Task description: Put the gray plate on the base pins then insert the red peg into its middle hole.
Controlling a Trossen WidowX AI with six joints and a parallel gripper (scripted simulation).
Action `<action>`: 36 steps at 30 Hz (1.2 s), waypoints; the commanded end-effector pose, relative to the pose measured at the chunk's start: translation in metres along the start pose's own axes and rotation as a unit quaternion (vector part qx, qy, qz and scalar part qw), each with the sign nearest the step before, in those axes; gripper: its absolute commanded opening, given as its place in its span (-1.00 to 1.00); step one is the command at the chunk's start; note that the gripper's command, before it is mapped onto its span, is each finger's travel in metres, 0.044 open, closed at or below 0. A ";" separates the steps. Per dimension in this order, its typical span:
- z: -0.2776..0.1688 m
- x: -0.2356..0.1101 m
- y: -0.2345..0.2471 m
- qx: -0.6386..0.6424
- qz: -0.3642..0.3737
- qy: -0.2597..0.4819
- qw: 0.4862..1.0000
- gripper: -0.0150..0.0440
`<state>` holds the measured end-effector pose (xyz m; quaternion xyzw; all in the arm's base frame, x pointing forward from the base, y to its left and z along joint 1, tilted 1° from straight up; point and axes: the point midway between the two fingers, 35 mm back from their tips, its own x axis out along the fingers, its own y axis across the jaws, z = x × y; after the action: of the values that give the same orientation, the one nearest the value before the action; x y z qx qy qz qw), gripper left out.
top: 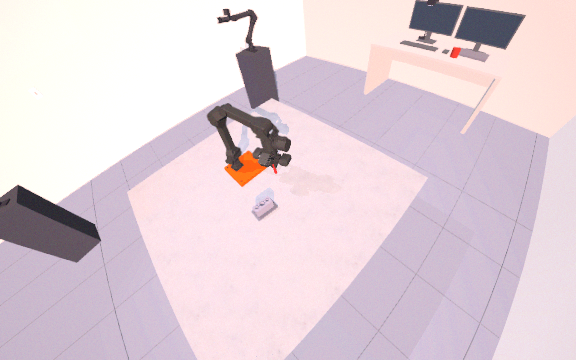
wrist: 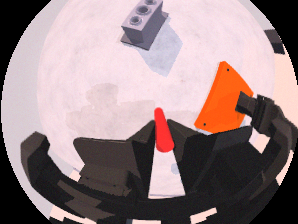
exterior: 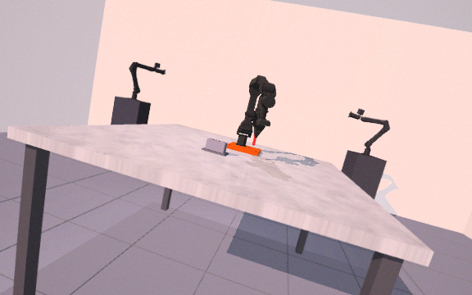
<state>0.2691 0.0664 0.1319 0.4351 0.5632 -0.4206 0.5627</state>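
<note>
The red peg (top: 275, 170) (exterior: 254, 142) (wrist: 162, 137) is in my gripper (top: 273, 164) (exterior: 255, 135) (wrist: 161, 123), which is shut on it. The peg points down past the fingertips and is held above the table, beside the orange plate. The gray plate (top: 264, 207) (exterior: 216, 146) seems to be the top of a block on a wider, thin-lipped base (exterior: 214, 152). It looks level, with several round holes in a row facing up in the wrist view. The seam between plate and base and the two pins cannot be made out. The peg is away from the holes.
The orange plate (top: 242, 179) (exterior: 244, 149) (wrist: 222, 102) lies under the arm's foot, near the gray block. The pale table top (top: 278, 280) (exterior: 158, 164) carries these things. Two dark pedestals with other arms (top: 258, 75) (top: 33, 225) stand beyond the table.
</note>
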 end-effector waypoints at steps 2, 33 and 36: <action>0.014 -0.002 0.006 -0.001 0.002 0.001 1.000 -0.49; 0.103 -0.007 0.023 -0.015 0.010 -0.007 1.000 -0.49; 0.112 -0.007 0.023 -0.015 0.009 -0.008 1.000 -0.49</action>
<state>0.3178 -0.0235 0.1369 0.4301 0.5620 -0.4111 0.5746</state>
